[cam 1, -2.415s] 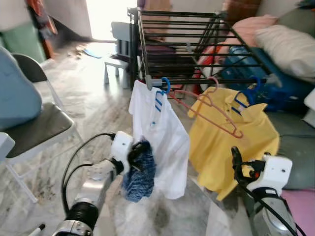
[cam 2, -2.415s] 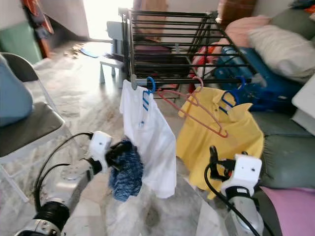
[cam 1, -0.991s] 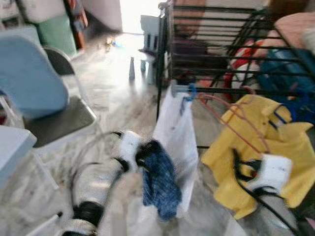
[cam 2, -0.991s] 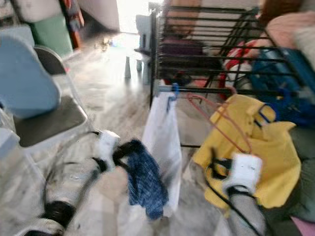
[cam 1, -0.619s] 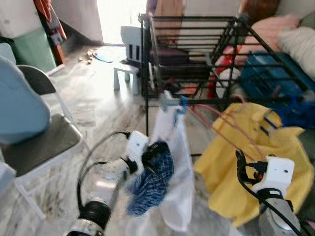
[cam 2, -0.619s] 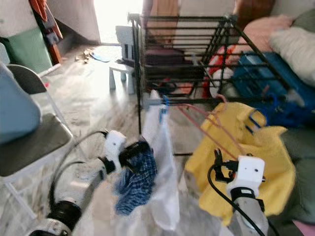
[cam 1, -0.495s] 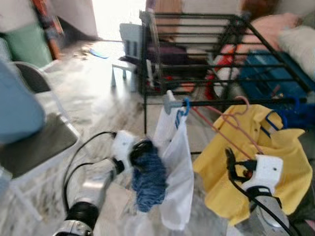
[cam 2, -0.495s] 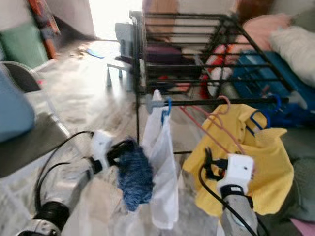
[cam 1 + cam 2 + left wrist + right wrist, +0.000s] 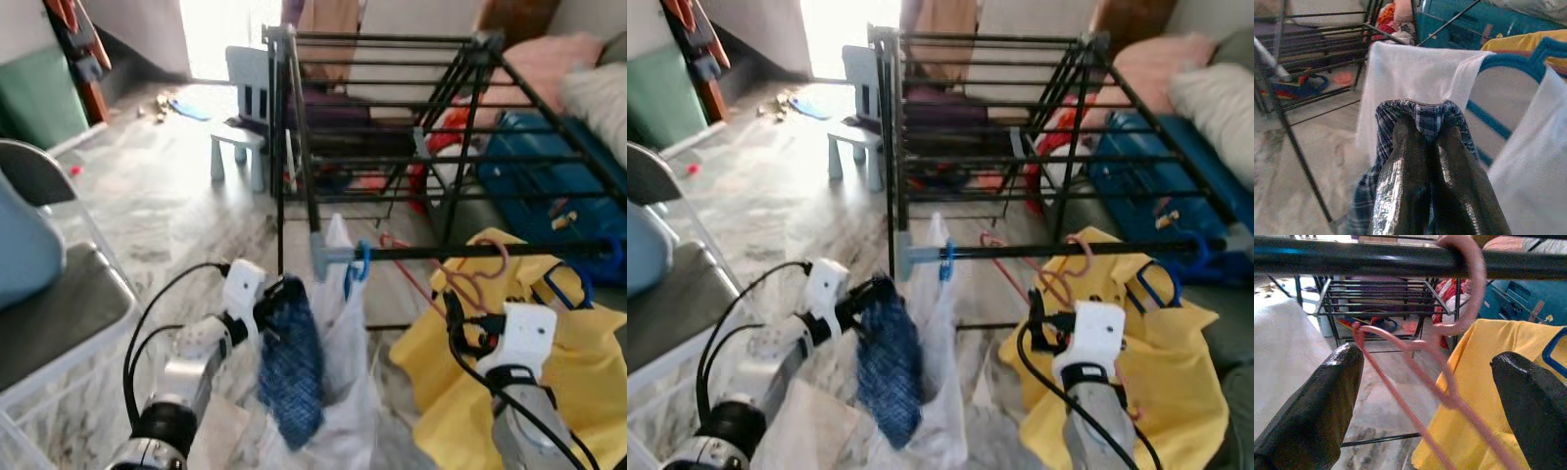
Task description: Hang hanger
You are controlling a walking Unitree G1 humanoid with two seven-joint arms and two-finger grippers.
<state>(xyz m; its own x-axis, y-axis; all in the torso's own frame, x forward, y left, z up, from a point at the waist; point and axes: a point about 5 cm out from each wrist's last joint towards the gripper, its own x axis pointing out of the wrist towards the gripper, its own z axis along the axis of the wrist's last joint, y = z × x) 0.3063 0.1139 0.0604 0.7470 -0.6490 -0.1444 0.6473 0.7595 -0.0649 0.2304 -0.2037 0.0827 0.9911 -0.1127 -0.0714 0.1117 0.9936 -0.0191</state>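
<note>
My main concern is the blue checked cloth (image 9: 291, 367) pinched in my left tool (image 9: 1426, 147): it hangs against the white shirt (image 9: 345, 294), and any lift toward the rail could snag that shirt or drag its blue hanger (image 9: 357, 266) along the bar. A second risk sits on the right. The pink hanger (image 9: 1449, 333) is hooked on the black rail (image 9: 1376, 259), but it hangs tilted and bare, so a careless nudge from my right tool (image 9: 1425, 396) could knock it off.

Left tool: fingers pressed together, gripping a fold of the checked cloth between the tips. Right tool: spread wide, holding nothing, fingers either side of the pink hanger, not visibly touching it.

Beyond it the yellow shirt (image 9: 1156, 352) hangs from the same rail on a second blue hanger (image 9: 1151, 284). Behind stands the drying rack (image 9: 392, 108).
</note>
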